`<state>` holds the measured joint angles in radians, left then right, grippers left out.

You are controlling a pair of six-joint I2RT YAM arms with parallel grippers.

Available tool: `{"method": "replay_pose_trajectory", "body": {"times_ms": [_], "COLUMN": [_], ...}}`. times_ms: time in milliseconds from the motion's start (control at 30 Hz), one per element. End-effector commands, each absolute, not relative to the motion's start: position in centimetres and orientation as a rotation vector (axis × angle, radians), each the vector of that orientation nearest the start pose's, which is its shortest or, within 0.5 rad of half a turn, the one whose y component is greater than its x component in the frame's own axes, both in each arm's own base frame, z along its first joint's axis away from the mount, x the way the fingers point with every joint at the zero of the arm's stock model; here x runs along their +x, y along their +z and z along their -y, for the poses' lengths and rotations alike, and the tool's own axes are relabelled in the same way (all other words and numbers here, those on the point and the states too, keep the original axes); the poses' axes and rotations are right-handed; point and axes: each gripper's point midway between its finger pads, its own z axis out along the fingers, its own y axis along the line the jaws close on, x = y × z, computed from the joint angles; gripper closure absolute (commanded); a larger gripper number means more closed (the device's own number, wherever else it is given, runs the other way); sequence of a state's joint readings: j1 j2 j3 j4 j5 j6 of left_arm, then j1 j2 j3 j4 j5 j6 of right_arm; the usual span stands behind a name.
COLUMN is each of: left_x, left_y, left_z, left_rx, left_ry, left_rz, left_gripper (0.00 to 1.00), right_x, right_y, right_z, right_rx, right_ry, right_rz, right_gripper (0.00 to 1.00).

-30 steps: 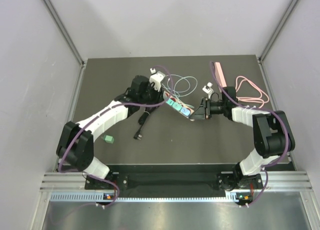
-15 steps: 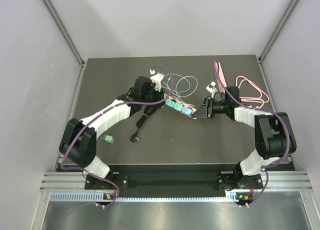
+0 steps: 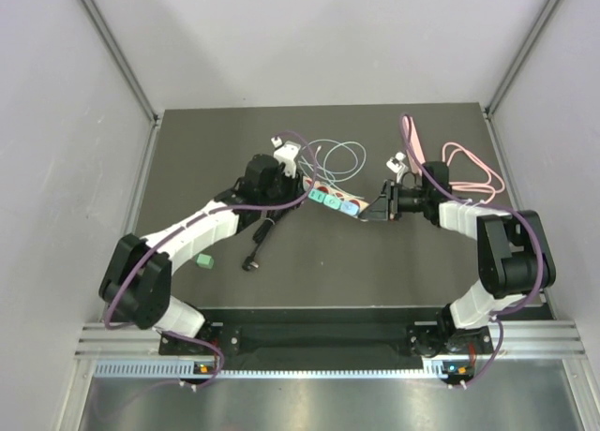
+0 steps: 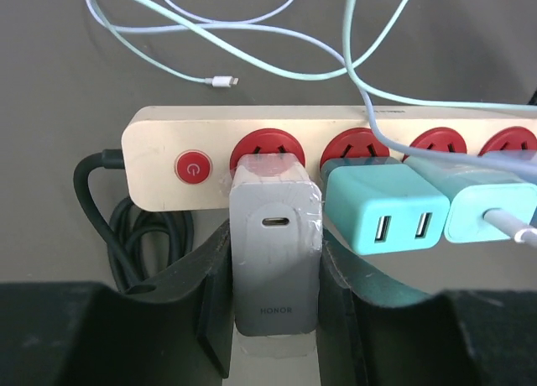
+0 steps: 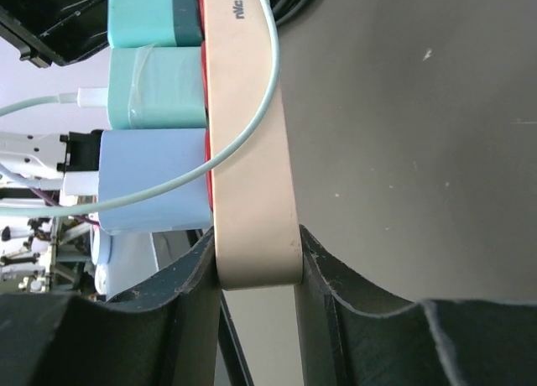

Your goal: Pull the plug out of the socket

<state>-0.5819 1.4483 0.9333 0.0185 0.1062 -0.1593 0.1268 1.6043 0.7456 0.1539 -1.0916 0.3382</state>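
A beige power strip (image 4: 336, 122) with red sockets is held up above the dark table. A grey plug (image 4: 275, 235), a charger block, stands in the socket beside the red switch, its top end against the socket face. My left gripper (image 4: 274, 264) is shut on the grey plug, one finger on each side. My right gripper (image 5: 256, 260) is shut on the far end of the power strip (image 5: 252, 151). From above, the power strip (image 3: 333, 200) runs between the left gripper (image 3: 296, 180) and the right gripper (image 3: 375, 211).
Two teal chargers (image 4: 382, 206) fill the sockets beside the grey plug, and a blue charger (image 5: 151, 180) sits near the strip's end. Thin pale cables (image 3: 342, 157) loop behind the strip. The strip's black cord (image 3: 258, 245), a green block (image 3: 203, 260) and a pink cable (image 3: 469, 173) lie around.
The left arm's wrist has shifted slightly left and back while keeping hold of the plug. The right gripper has edged a little with the strip's end. Both grips are unchanged.
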Motion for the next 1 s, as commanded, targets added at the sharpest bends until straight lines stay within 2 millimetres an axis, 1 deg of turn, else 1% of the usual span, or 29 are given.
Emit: {"method": "replay_pose_trajectory", "body": {"times_ms": [0,33,100,167,200,233,333,400,433,467,500,533,567,600,667,700,767,867,900,967], "left_x": [34.3,34.2,34.1,34.4,34.2,34.4,34.6,34.8,35.1,35.4,35.2,35.2,35.3,35.3,35.1,34.9,34.7,34.6,34.7,34.8], "left_y": [21.5,20.8,20.1,20.8,20.6,21.1,21.7,21.2,21.4,21.8,20.9,21.3,21.2,20.8,21.0,20.7,20.9,20.9,21.3,21.0], "left_z": [30.8,30.8,31.4,31.8,31.7,31.7,31.5,30.8,30.2,30.0,29.5,29.0,28.6,28.4,28.0,28.0,27.8,27.9,27.9,27.6], "left_rx": [0.400,0.359,0.275,0.217,0.215,0.216,0.307,0.373,0.377,0.417,0.430,0.427,0.440,0.446,0.462,0.473,0.479,0.489,0.490,0.483], "left_ry": [-0.876,-0.890,-0.955,-1.001,-1.006,-1.002,-0.957,-0.875,-0.829,-0.794,-0.767,-0.744,-0.709,-0.695,-0.676,-0.678,-0.672,-0.675,-0.677,-0.655], "left_rz": [-2.028,-2.078,-2.123,-2.084,-2.075,-2.054,-2.003,-1.981,-1.958,-1.908,-1.904,-1.876,-1.856,-1.832,-1.792,-1.774,-1.745,-1.745,-1.741,-1.764], "left_gripper": [1.00,1.00,1.00,1.00,1.00,1.00,1.00,1.00,1.00,1.00,1.00,1.00,1.00,1.00,1.00,1.00,1.00,1.00,1.00,1.00], "right_x": [33.0,33.0,33.0,33.0,33.0,33.0,33.0,33.1,33.1,33.1,33.1,33.2,33.1,33.2,33.2,33.2,33.2,33.2,33.2,33.2], "right_y": [10.3,10.3,10.3,10.3,10.3,10.4,10.4,10.5,10.4,10.4,10.4,10.4,10.3,10.4,10.2,10.2,10.1,10.0,10.0,9.8], "right_z": [-18.6,-18.6,-18.6,-18.5,-18.5,-18.5,-18.5,-18.4,-18.4,-18.3,-18.3,-18.3,-18.2,-18.2,-18.1,-18.1,-18.1,-18.1,-18.1,-18.1], "right_rx": [-0.327,-0.326,-0.324,-0.321,-0.321,-0.320,-0.318,-0.311,-0.311,-0.303,-0.303,-0.301,-0.298,-0.296,-0.293,-0.291,-0.291,-0.290,-0.291,-0.290], "right_ry": [1.286,1.287,1.291,1.291,1.293,1.292,1.295,1.298,1.299,1.298,1.298,1.298,1.299,1.297,1.298,1.300,1.300,1.296,1.298,1.298], "right_rz": [-2.125,-2.125,-2.126,-2.126,-2.126,-2.124,-2.123,-2.122,-2.124,-2.125,-2.125,-2.124,-2.126,-2.124,-2.128,-2.128,-2.130,-2.133,-2.133,-2.136], "right_gripper": [1.00,1.00,1.00,1.00,1.00,1.00,1.00,1.00,1.00,1.00,1.00,1.00,1.00,1.00,1.00,1.00,1.00,1.00,1.00,1.00]}}
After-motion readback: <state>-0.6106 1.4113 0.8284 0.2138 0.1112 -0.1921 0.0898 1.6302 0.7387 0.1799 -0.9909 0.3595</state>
